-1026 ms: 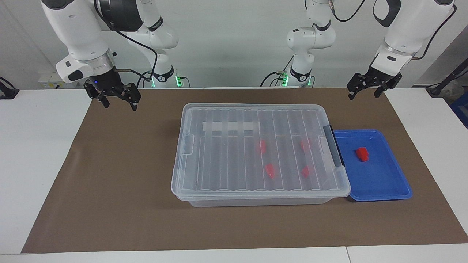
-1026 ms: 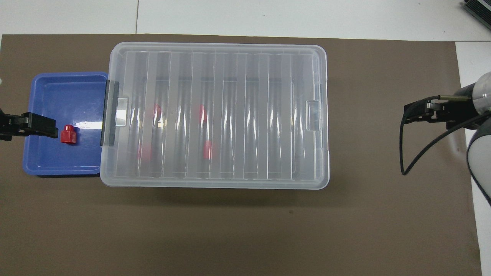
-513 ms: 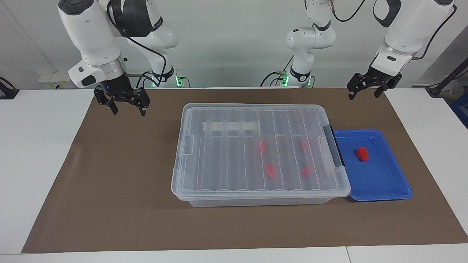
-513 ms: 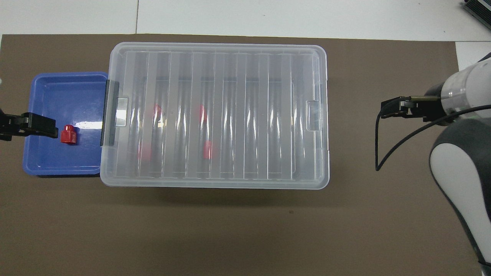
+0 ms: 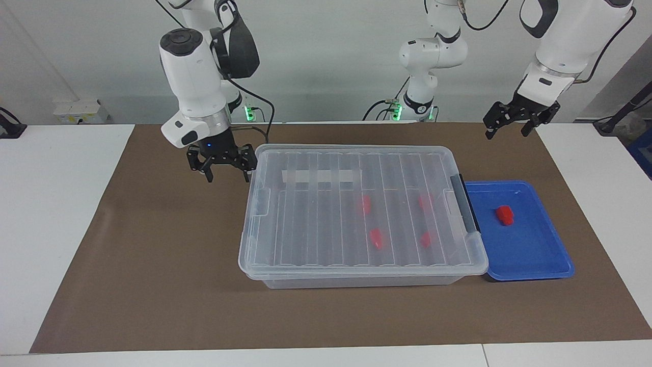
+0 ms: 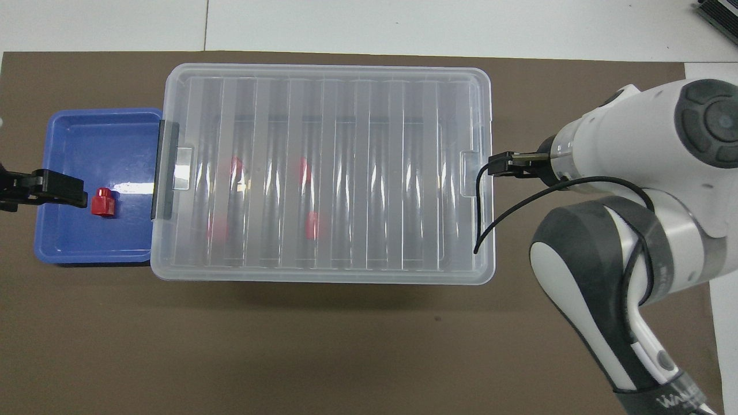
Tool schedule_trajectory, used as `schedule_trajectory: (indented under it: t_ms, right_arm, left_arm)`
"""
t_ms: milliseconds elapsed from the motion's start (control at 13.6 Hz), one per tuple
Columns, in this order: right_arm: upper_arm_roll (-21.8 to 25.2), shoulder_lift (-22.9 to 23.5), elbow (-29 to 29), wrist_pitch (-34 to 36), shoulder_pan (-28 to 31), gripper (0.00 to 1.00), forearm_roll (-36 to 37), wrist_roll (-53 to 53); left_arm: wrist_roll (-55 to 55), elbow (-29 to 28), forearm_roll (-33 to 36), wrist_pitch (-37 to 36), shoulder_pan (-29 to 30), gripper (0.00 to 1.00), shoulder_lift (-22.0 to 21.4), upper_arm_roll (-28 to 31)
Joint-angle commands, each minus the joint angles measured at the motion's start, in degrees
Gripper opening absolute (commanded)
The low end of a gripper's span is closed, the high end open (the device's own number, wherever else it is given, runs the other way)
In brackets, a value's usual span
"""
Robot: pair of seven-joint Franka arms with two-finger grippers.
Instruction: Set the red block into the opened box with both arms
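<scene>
The clear box lies mid-table with its ribbed lid on; several red blocks show through the lid. One more red block lies in the blue tray, which sits against the box's dark-handled end. My right gripper hangs open, holding nothing, just off the box's end toward the right arm's end of the table. In the overhead view it shows at the front of the right arm's wrist. My left gripper waits open and high, over the tray's edge close to the loose block.
A brown mat covers the table under the box and tray. A pale light reflection shows on the lid. The right arm's forearm stretches over the mat at the right arm's end.
The right arm has swung in from the table's end toward the box, and its gripper has come down beside the box's end. The left arm has not moved.
</scene>
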State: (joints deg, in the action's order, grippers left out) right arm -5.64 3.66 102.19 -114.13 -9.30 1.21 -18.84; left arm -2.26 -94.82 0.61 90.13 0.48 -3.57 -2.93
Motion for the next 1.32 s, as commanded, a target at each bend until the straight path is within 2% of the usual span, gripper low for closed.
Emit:
schedule_trajectory:
  t_ms: [0, 220, 733, 1246]
  right_arm:
    - [-0.08, -0.85, 4.49, -5.21, 0.07, 0.92, -0.33, -1.89]
    - [-0.08, -1.46, 8.27, -5.92, 0.07, 0.92, -0.33, -1.99]
    - [-0.08, -2.17, 10.83, -5.84, -1.60, 0.91, -0.33, -1.81]
    - [0.01, -2.96, 10.75, -3.39, 2.43, 0.93, -0.33, 0.30]
  left_arm:
    - [0.59, -0.11, 0.10, 0.39, 0.58, 1.00, -0.21, -0.15]
    - [0.59, -0.11, 0.10, 0.39, 0.49, 1.00, -0.12, -0.15]
    - [0.59, -0.11, 0.10, 0.39, 0.49, 1.00, -0.21, -0.15]
    - [0.67, -0.63, 0.18, 1.53, 0.66, 1.00, -0.30, -0.15]
